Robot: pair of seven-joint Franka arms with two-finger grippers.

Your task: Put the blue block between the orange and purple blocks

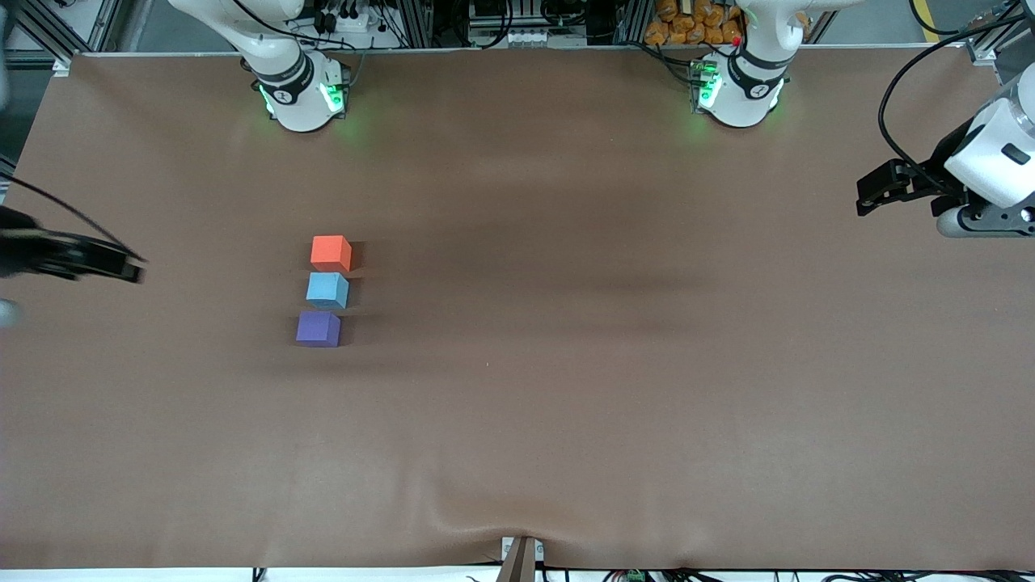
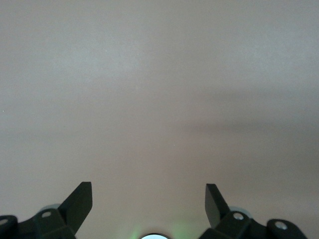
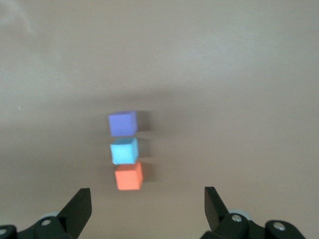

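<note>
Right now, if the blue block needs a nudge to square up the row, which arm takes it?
Right. The right gripper is open, over the right arm's end of the table beside the row: orange block, blue block, purple block. The left gripper hangs open over the left arm's end, with bare table below.

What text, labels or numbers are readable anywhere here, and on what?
None readable.
Orange block, blue block, purple block: plain faces, no print.
Small dark marks on the arm bases' collars: too small to read.
Brown table cover: no markings.
Left gripper and right gripper, both open: no labels visible.
</note>
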